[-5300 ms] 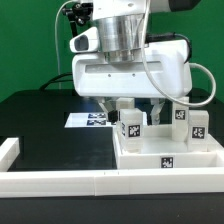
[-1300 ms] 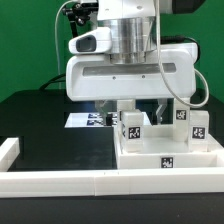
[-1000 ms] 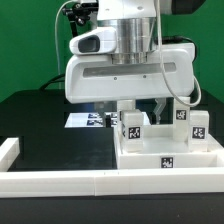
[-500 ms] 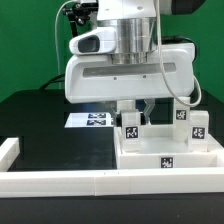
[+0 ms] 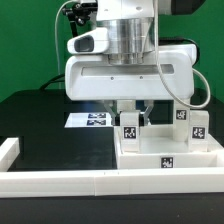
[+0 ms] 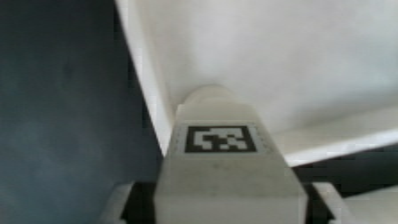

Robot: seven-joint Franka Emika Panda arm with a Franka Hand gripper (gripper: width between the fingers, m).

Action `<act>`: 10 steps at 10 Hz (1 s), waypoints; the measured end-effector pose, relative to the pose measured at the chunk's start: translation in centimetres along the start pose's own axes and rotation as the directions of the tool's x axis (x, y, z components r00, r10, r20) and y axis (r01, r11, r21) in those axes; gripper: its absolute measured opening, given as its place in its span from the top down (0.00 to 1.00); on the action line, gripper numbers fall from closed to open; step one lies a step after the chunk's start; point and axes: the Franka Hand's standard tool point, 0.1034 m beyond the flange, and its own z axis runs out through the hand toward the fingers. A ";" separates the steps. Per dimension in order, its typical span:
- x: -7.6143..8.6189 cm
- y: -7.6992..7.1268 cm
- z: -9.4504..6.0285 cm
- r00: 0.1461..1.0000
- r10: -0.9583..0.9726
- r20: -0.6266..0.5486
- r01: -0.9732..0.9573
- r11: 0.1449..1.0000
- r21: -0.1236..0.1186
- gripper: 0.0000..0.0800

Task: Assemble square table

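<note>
The square tabletop lies at the exterior view's right, a tag on its near edge. Several short white tagged legs stand on it. My gripper reaches down over the leg nearest the slab's left edge, a finger pressed on each side of its top. In the wrist view that leg fills the space between my fingers, its tag facing the camera, with the white tabletop behind it. Two more legs stand further right.
The marker board lies on the black table left of the gripper. A long white border bar runs along the front, with a short one at the exterior view's left.
My fingers have drawn inward from a wide spread until they meet the sides of the leg. The gripper body has stayed at the same height. The leg has turned in place.
</note>
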 end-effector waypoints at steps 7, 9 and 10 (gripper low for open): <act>-0.1 -0.1 0.1 0.738 0.675 -0.006 -0.674 0.738 0.016 0.64; -0.1 -0.1 0.2 0.672 0.741 0.002 -0.740 0.672 0.018 0.64; -0.1 -0.1 0.2 0.674 0.739 0.002 -0.739 0.674 0.018 0.55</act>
